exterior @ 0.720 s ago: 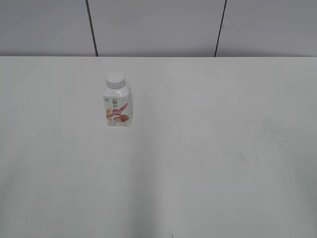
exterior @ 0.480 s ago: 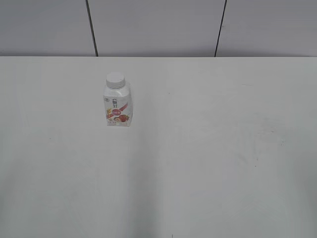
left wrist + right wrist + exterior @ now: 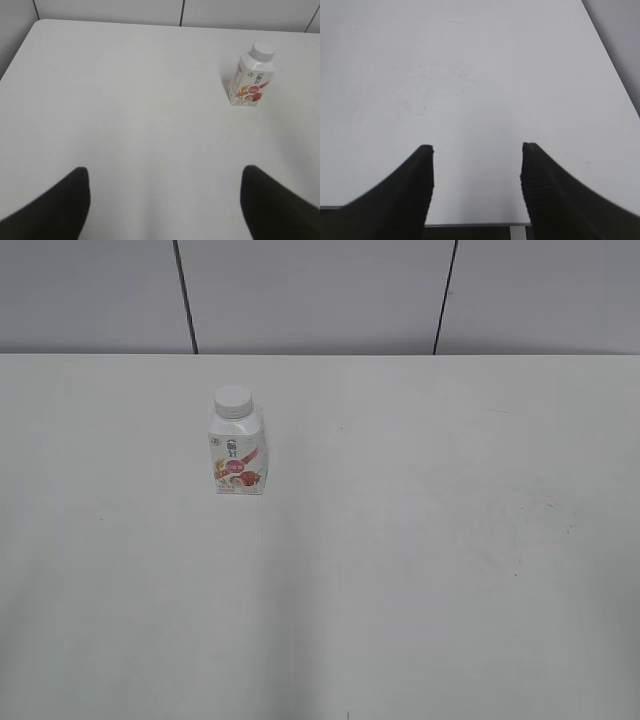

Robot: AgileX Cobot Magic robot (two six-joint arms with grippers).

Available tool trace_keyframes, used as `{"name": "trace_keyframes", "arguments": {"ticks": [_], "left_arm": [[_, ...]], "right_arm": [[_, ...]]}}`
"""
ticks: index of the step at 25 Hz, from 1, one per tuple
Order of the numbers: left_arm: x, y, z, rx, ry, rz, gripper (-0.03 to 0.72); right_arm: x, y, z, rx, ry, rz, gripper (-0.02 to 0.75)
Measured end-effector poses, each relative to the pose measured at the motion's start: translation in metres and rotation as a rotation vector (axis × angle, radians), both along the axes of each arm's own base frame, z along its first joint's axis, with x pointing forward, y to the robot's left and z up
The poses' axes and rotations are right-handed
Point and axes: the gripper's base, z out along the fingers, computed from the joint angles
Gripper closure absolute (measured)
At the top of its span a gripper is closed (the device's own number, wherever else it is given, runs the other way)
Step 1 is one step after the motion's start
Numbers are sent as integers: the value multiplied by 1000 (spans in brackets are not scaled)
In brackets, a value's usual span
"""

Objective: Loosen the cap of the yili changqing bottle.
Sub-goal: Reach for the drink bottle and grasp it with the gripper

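Observation:
The yili changqing bottle [image 3: 238, 455] stands upright on the white table, left of the middle in the exterior view, with its white cap [image 3: 232, 400] on top. It also shows in the left wrist view [image 3: 251, 80], far ahead and to the right of my left gripper [image 3: 165, 175], with the cap [image 3: 262, 50] on it. My left gripper is open and empty. My right gripper [image 3: 477, 150] is open and empty above the table's near edge; the bottle is out of its view. Neither gripper shows in the exterior view.
The white table [image 3: 420, 540] ends at a grey panelled wall [image 3: 320, 290] at the back. In the right wrist view the table's front edge [image 3: 470, 223] lies just under the fingers and its right edge [image 3: 612, 65] runs along the right side.

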Motion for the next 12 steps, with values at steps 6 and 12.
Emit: {"name": "trace_keyframes", "arguments": {"ticks": [6,12], "left_arm": [[0,0,0,0,0,0,126],[0,0,0,0,0,0,126]], "right_arm": [[0,0,0,0,0,0,290],[0,0,0,0,0,0,290]]}}
